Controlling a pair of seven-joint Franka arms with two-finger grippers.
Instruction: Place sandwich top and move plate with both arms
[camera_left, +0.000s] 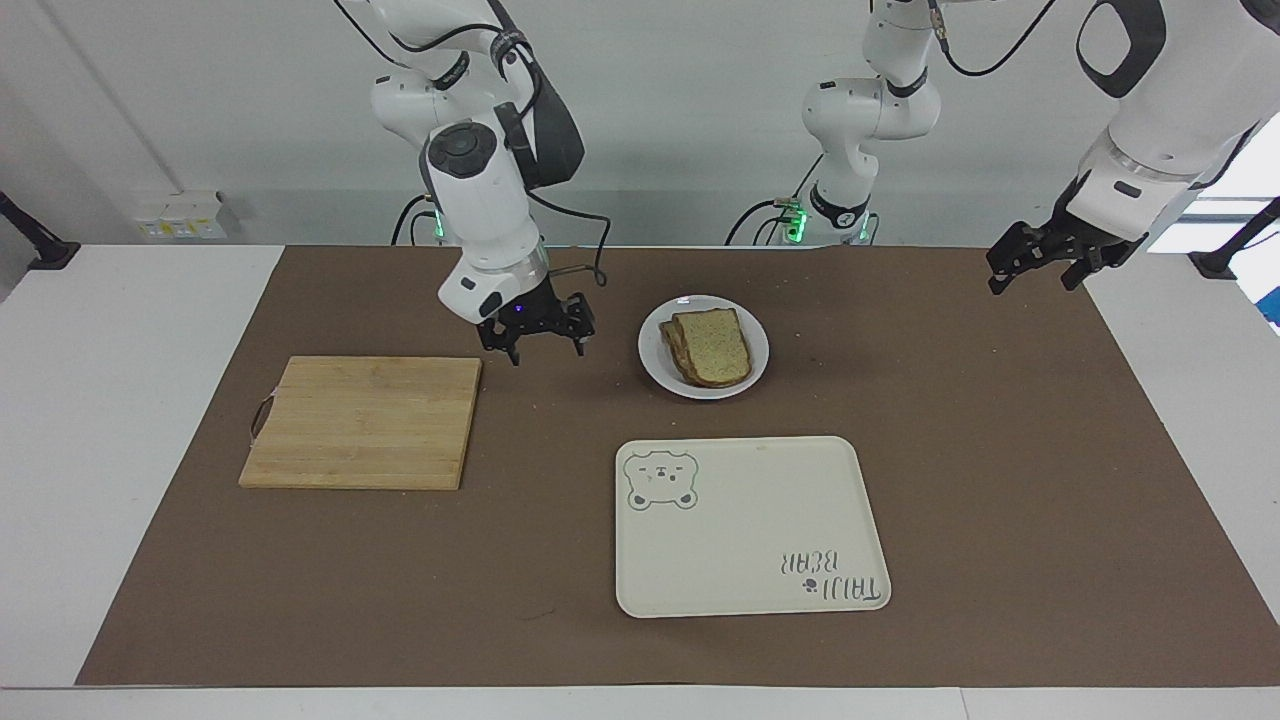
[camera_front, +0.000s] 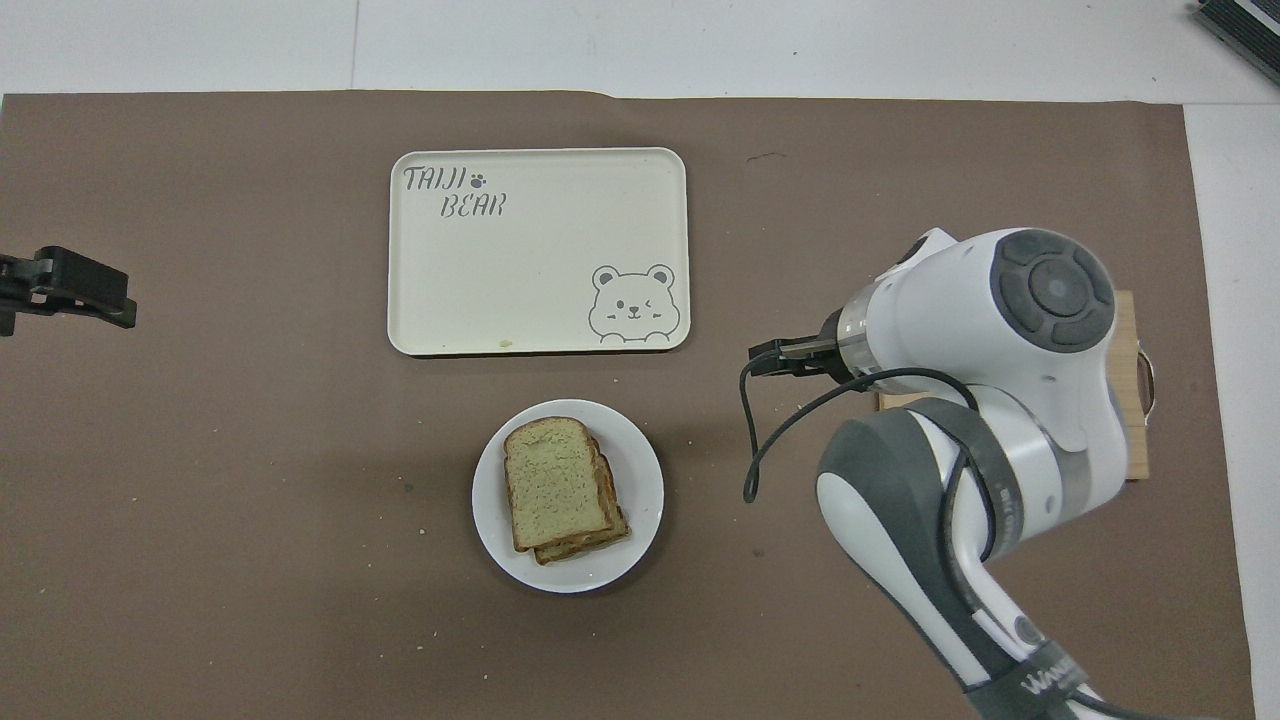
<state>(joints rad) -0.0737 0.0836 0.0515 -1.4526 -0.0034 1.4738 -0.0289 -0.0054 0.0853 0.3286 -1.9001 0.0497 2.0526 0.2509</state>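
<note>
- Pale speckled bread, the sandwich top (camera_left: 712, 345), lies on the stack on the plate (camera_left: 745, 379), which sits on the table (camera_left: 1000, 450) nearer the robots than the tray (camera_left: 750, 525).
- Right claw (camera_left: 535, 345) hangs empty, fingers spread, over the mat between the cutting board (camera_left: 365, 422) and the plate.
- Left claw (camera_left: 1035, 262) waits raised over the left arm's end of the table; it is open and empty.
- Risk, as I judge it: the slices sit slightly askew, so an uneven two-armed lift could tip the plate and slide the top off.
- The overhead view shows that offset; the facing view alone shows the right claw's height and spread fingers.
</note>
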